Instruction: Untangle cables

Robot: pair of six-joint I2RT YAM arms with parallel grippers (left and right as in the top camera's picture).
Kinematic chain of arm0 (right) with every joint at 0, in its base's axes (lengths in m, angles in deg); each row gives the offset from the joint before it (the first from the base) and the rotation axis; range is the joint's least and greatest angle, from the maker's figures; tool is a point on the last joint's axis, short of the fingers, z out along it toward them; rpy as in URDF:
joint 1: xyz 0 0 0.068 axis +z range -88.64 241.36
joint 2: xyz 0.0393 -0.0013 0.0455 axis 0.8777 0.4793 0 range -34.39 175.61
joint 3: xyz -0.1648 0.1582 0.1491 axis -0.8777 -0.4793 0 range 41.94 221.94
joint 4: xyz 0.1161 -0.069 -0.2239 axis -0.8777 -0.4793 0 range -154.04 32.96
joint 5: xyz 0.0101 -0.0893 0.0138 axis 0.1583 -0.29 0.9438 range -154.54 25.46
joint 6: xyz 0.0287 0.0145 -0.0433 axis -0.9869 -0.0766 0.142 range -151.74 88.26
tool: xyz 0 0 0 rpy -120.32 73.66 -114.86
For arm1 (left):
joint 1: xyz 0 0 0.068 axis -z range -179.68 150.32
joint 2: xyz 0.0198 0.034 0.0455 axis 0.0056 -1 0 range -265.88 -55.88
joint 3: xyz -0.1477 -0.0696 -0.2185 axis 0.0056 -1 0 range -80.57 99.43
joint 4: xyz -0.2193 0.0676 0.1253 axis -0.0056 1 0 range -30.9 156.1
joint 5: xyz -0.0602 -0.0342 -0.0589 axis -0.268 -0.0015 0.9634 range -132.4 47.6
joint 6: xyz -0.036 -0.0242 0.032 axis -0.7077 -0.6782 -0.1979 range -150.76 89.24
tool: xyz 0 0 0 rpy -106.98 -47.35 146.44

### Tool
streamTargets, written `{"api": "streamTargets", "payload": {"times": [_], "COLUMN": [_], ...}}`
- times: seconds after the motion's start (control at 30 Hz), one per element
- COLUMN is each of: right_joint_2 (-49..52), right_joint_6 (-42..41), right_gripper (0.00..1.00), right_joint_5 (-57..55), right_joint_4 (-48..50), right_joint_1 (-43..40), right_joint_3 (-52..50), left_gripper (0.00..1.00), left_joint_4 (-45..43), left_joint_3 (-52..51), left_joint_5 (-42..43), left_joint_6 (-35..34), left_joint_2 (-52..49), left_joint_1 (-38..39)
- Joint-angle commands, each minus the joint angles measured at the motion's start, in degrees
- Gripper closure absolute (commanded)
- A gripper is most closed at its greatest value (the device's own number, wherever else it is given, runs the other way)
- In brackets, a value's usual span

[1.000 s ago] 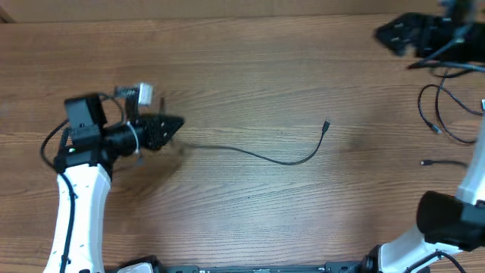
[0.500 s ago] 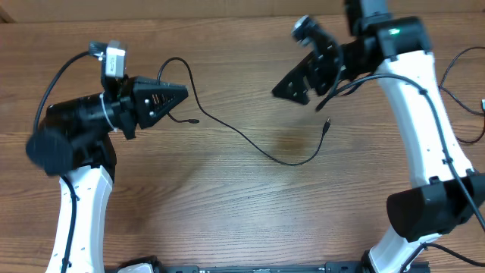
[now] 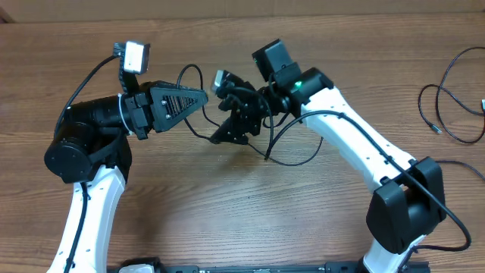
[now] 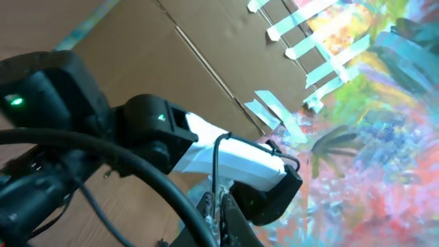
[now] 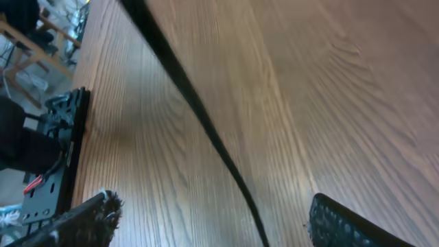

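With the left claw (image 3: 203,95) pinched shut on the cable (image 5: 206,130) and the strand running between the parted jaws of the right claw (image 5: 212,213), that claw does best to close squarely on it, then draw gently away from the left, keeping slack from knotting.

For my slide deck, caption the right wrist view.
Open right claw straddling a thin black cable over the wooden table.

Overhead looks straight down at the table (image 3: 227,220) — right wrist skims it close, left wrist tilts upward.
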Motion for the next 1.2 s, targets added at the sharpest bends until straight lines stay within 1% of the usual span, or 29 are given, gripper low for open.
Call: {"api": "streamTargets", "payload": {"times": [0.0, 0.07, 0.13, 0.17, 0.2, 0.23, 0.27, 0.3, 0.4, 0.43, 0.47, 0.5, 0.53, 0.57, 0.6, 0.63, 0.67, 0.7, 0.73, 0.77, 0.8, 0.87, 0.9, 0.97, 1.0, 1.03, 1.07, 1.13, 1.17], "right_joint_2": [-0.3, -0.3, -0.3, -0.3, -0.3, -0.3, -0.3, -0.3, -0.3, -0.3, -0.3, -0.3, -0.3, -0.3, -0.3, -0.3, -0.3, -0.4, -0.4, -0.4, -0.4, -0.4, -0.4, -0.4, -0.4, -0.5, -0.5, -0.5, -0.5], "right_joint_6": [0.1, 0.0, -0.1, -0.2, -0.4, -3.5, -4.9, -6.4, -9.4, -12.2, -15.0, -17.9, -21.2, -25.4, -28.2, -31.4, -32.3, -36.2, -37.6, -37.9, -37.9, -37.9, -37.9, -38.1, -38.1, -38.1, -38.2, -39.2, -40.2], "right_gripper": [0.16, 0.2, 0.32, 0.44, 0.53, 0.79, 0.94, 0.96, 0.96, 0.96, 0.96, 0.96, 0.96, 0.96, 0.96, 0.96, 0.96, 0.96, 0.96, 0.96, 0.96, 0.96, 0.96, 0.96, 0.96, 0.96, 0.96, 0.96, 0.96], "right_joint_5": [0.9, 0.9, 0.9, 0.9, 0.9, 0.7, 0.4, -0.3, -4.1, -8.2, -12.9, -17.7, -22.0, -27.1, -29.6, -31.3, -31.3, -31.0, -30.3, -28.1, -25.3, -19.0, -15.6, -15.6, -16.2, -17.3, -20.0, -25.1, -26.6], "right_joint_4": [2.7, 5.0, 10.2, 12.1, 12.8, 14.9, 15.3, 15.5, 15.5, 15.5, 15.5, 15.5, 15.5, 15.3, 15.2, 14.6, 14.2, 11.9, 10.7, 9.5, 8.5, 6.9, 5.6, 3.8, 3.5, 3.3, 2.9, 2.7, 2.7], "right_joint_1": [1.9, 2.9, 4.3, 4.7, 4.8, 4.8, 4.7, 4.5, 3.7, 2.5, 1.0, -0.8, -2.7, -5.8, -8.2, -12.5, -14.3, -21.8, -24.6, -27.6, -30.1, -35.1, -38.8, -42.4, -43.1, -43.7, -44.4, -45.0, -45.1], "right_joint_3": [-2.6, -4.3, -7.2, -8.2, -8.5, -9.2, -9.2, -9.2, -9.2, -9.1, -9.1, -8.9, -8.7, -8.3, -7.8, -6.9, -6.3, -3.5, -2.2, -0.7, 0.7, 2.9, 4.4, 5.5, 5.6, 5.6, 5.8, 6.6, 7.4], "left_gripper": [0.96, 0.96, 0.96, 0.96, 0.96, 0.96, 0.96, 0.96, 0.96, 0.96, 0.94, 0.86, 0.82, 0.78, 0.74, 0.69, 0.64, 0.52, 0.34, 0.27, 0.25, 0.21, 0.16, 0.08, 0.0, 0.0, 0.0, 0.0, 0.0], "left_joint_4": [-0.5, -0.8, -2.7, -3.7, -4.1, -4.3, -4.3, -4.3, -4.3, -4.3, -4.0, -4.0, -3.4, -2.5, -1.5, 0.4, 1.2, 3.3, 4.7, 7.0, 9.3, 15.9, 20.4, 25.3, 28.4, 31.0, 36.2, 54.0, 63.6], "left_joint_3": [0.5, 0.5, 0.5, 0.5, 0.5, 0.5, 0.5, 0.5, 0.5, 0.5, 0.5, 0.5, 0.5, 0.5, 0.5, 0.5, 0.0, -1.4, -1.6, -1.7, -1.7, -1.7, -1.7, -1.7, -1.7, -1.7, -1.7, -1.7, -1.7], "left_joint_5": [-3.5, -5.4, -8.6, -9.2, -9.5, -9.0, -8.7, -8.3, -7.3, -6.1, -4.4, -2.6, -0.8, 2.9, 5.4, 9.0, 9.0, 9.0, 9.0, 9.0, 8.8, 5.9, 2.2, -1.4, -3.5, -4.9, -7.2, -14.9, -20.9], "left_joint_6": [-1.2, -1.8, -3.5, -4.1, -4.1, -4.0, -4.0, -4.0, -3.8, -3.3, -1.2, 0.7, 2.5, 6.0, 8.5, 13.2, 14.9, 16.5, 17.2, 18.0, 18.8, 18.9, 18.9, 19.4, 20.8, 22.8, 26.6, 39.2, 45.2], "left_joint_2": [0.2, 0.2, 0.2, 0.2, 0.2, 0.2, 0.2, 0.2, 0.2, 0.2, 0.2, 0.1, 0.1, 0.0, 0.0, 0.0, 0.0, -0.5, -0.9, -1.6, -2.5, -5.3, -8.1, -11.0, -13.2, -14.5, -16.0, -18.3, -18.8], "left_joint_1": [1.3, 2.1, 3.5, 3.8, 3.9, 3.9, 3.8, 3.8, 3.8, 3.7, 3.6, 3.7, 3.7, 3.7, 3.7, 3.7, 3.7, 3.7, 3.6, 3.6, 3.6, 3.6, 3.6, 3.6, 3.6, 3.7, 3.7, 3.7, 3.7]}}
